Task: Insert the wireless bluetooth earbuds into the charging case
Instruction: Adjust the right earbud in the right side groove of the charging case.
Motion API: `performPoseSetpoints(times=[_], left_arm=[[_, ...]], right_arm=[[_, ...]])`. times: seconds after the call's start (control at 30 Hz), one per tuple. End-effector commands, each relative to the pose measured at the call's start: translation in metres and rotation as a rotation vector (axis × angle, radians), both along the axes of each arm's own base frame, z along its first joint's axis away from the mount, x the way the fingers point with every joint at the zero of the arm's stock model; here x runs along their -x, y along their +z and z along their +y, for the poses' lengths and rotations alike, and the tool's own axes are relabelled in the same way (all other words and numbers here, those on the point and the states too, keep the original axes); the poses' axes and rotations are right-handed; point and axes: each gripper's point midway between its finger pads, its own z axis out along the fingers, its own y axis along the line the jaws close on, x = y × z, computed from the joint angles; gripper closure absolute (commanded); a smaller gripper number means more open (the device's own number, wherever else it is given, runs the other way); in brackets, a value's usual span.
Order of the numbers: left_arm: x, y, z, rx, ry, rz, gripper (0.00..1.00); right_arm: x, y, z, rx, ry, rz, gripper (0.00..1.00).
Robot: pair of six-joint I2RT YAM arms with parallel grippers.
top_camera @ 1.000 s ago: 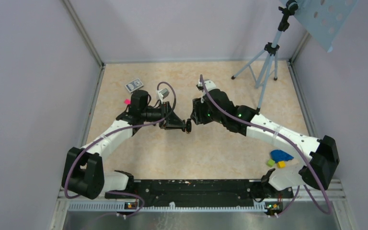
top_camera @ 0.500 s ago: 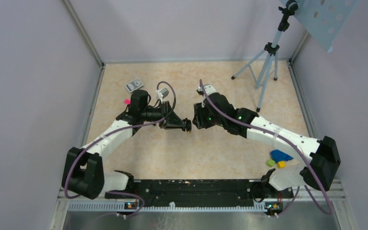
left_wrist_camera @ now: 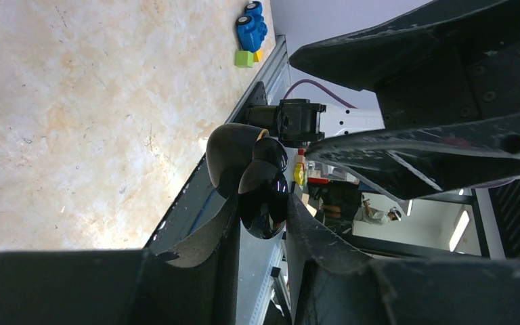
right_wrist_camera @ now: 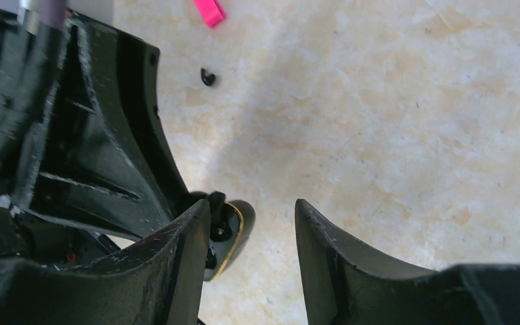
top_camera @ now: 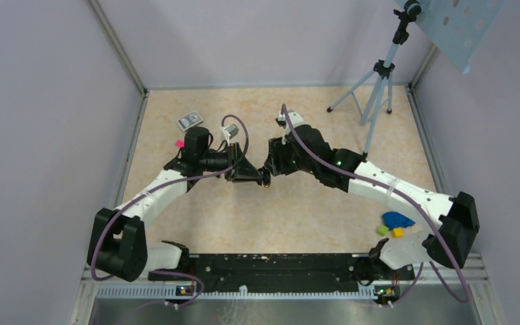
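Right arm [top_camera: 379, 186] is near frame centre, right jaws parted; left jaws clamp the open black charging case [left_wrist_camera: 254, 176], long axis vertical in the left wrist view

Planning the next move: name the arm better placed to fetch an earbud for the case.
Right. The left gripper is shut on the black case. The right gripper is open and empty beside it, free to fetch the small black piece, perhaps an earbud, lying on the table.

Glossy black plastic charging case [left_wrist_camera: 263, 186], matt scuffed black left gripper fingers [left_wrist_camera: 203, 247], smooth marbled tabletop [left_wrist_camera: 74, 101]
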Motion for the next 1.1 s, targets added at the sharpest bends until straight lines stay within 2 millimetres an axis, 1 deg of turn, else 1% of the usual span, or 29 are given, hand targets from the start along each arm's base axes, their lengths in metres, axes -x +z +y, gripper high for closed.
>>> performPoseSetpoints(times=[0.0, 0.13, 0.33, 0.57, 1.07], left_arm=[[-0.003, 0.014, -0.002, 0.029, -0.013, -0.069, 1.00], [-0.002, 0.013, -0.002, 0.028, -0.014, -0.066, 1.00], [-0.002, 0.015, -0.002, 0.031, -0.017, -0.071, 1.00], [-0.002, 0.014, -0.002, 0.031, -0.017, -0.072, 1.00], [-0.004, 0.013, -0.003, 0.030, -0.017, -0.067, 1.00]], right_arm=[[-0.008, 0.036, 0.023, -0.089, 0.023, -0.071, 0.51], [-0.012, 0.037, 0.030, -0.091, 0.025, -0.072, 0.50], [-0.014, 0.019, 0.035, -0.044, 0.034, -0.036, 0.50], [-0.013, 0.007, 0.026, -0.007, 0.012, -0.023, 0.50], [-0.008, 0.006, 0.007, 0.018, -0.022, -0.031, 0.52]])
